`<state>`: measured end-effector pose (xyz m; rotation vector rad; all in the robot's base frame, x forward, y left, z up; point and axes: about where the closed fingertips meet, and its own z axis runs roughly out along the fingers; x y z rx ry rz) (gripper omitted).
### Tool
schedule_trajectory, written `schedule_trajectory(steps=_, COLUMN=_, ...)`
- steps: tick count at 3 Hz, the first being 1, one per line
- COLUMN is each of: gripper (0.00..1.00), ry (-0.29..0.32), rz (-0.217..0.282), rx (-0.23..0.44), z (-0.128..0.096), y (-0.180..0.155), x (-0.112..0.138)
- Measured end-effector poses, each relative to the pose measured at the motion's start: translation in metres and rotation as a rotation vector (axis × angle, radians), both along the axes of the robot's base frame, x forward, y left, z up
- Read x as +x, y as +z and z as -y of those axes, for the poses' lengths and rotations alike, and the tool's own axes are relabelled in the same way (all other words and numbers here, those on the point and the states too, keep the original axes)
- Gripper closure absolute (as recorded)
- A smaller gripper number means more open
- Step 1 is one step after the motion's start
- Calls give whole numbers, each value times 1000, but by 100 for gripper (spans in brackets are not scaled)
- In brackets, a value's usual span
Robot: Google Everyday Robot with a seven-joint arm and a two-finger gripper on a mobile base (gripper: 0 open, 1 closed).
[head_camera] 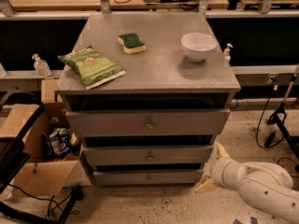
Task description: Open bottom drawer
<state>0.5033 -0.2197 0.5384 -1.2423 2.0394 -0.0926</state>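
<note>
**Bottom drawer shut, hand waiting off to its right**

The bottom drawer [135, 177] is the lowest of three in the grey cabinet. Its front looks about flush with the frame and no gap into the box shows, so by the look of it none of the opening is done. Its small round knob [149, 177] sits at the centre of the front, untouched.

The hand [211, 168] hangs low beside the cabinet's right front corner, level with the two lower drawers, on the end of the white arm [261, 188] that comes in from the lower right. Its two pale fingers [219, 150] are spread apart with nothing between them. It is off to the right of the knob and not on the drawer front.

What is left, as I judge it, is the whole job — bring the hand across to the knob, close on it, and pull straight out. On the surface [159, 73] above lie a green chip bag [91, 66], a sponge [131, 42] and a white bowl [198, 45], none of them in the way.
</note>
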Motion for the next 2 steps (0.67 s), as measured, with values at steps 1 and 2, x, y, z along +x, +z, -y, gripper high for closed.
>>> schedule_trajectory(steps=1, gripper=0, ry=-5, rz=-3, rx=-1, z=1, y=2, x=0)
schedule_trajectory(steps=2, gripper=0, ry=74, rz=5, rx=-59, z=-1, y=-17, x=6)
